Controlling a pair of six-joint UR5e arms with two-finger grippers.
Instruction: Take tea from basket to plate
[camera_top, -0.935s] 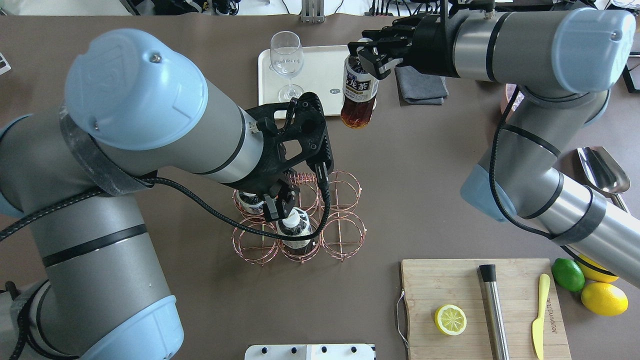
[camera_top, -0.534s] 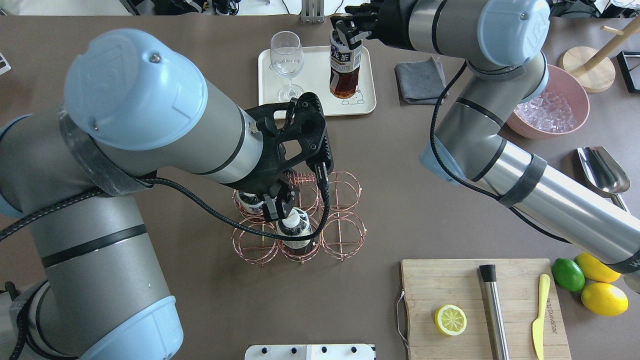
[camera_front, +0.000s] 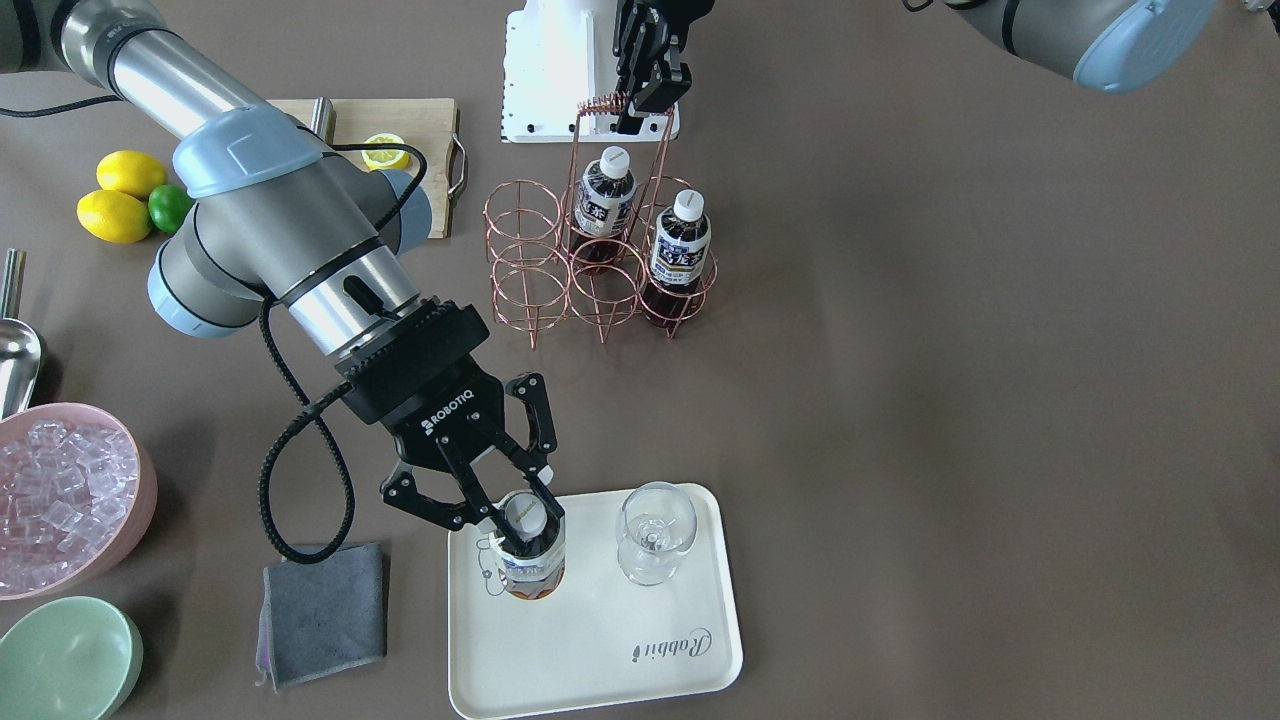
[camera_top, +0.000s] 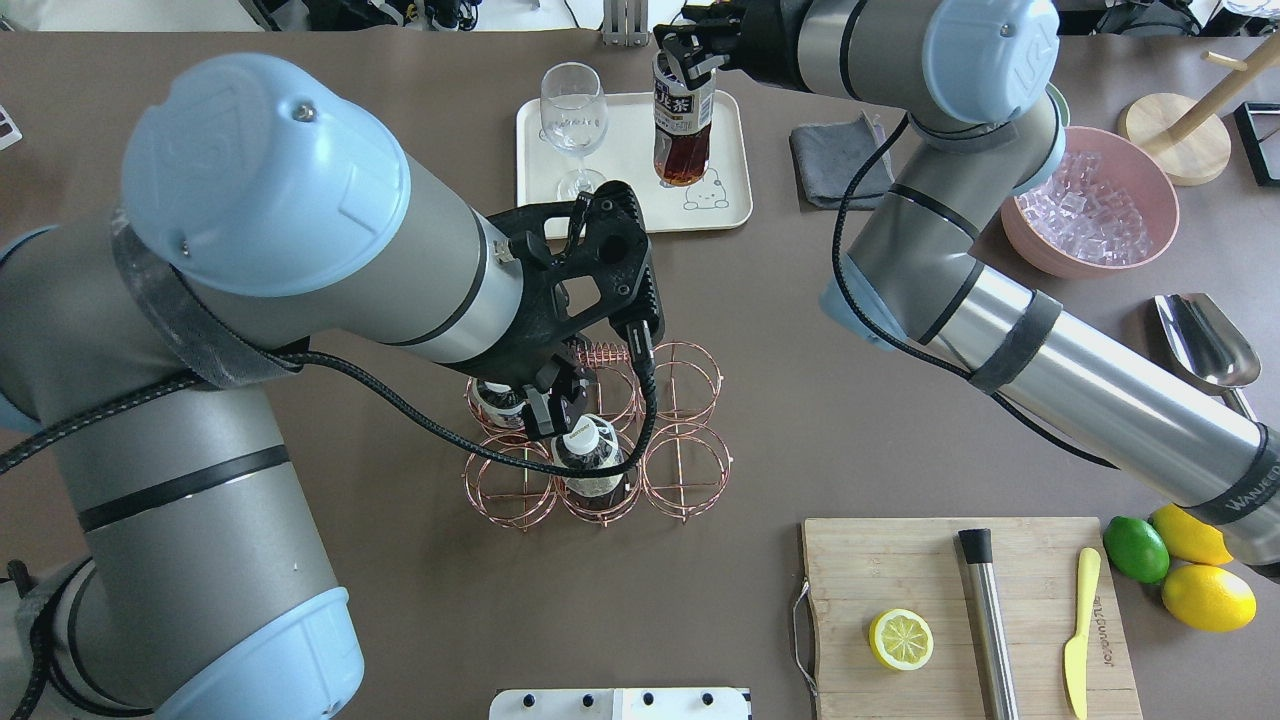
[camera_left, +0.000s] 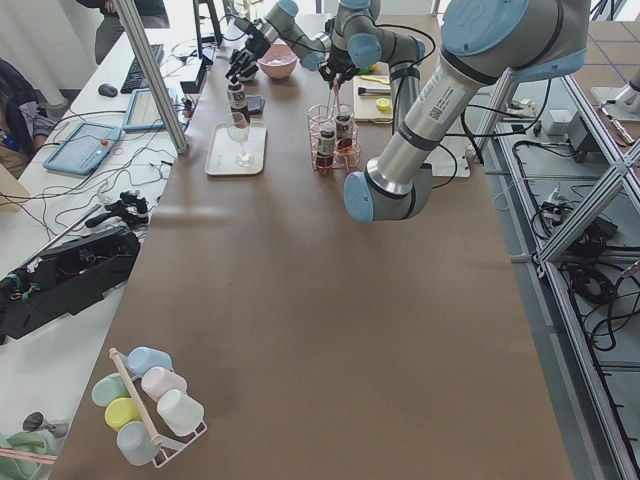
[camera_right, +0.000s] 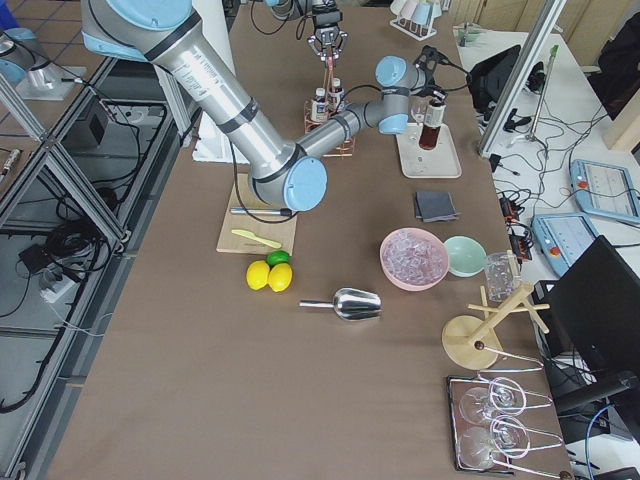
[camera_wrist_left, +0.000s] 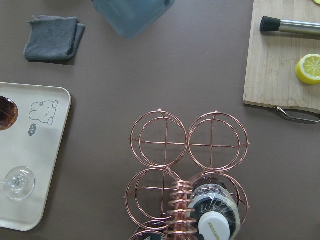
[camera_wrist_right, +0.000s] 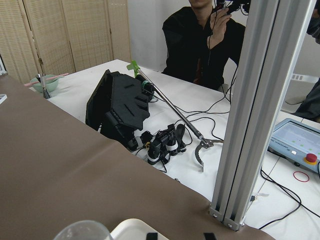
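Now, in the front-facing view, the right gripper (camera_front: 524, 520) has its fingers closed on the neck of the tea (camera_front: 528, 566). The bottle is upright over the plate (camera_front: 600, 650), beside but apart from the glass (camera_front: 655, 535). From overhead, the left gripper (camera_top: 558, 415) seems clamped on the handle of the basket (camera_top: 645, 425), though the contact is partly hidden. I cannot tell whether the held bottle's base touches the plate. It should go straight down, upright and clear of the glass. The fingers should open only once it sits flat, then rise above the cap.
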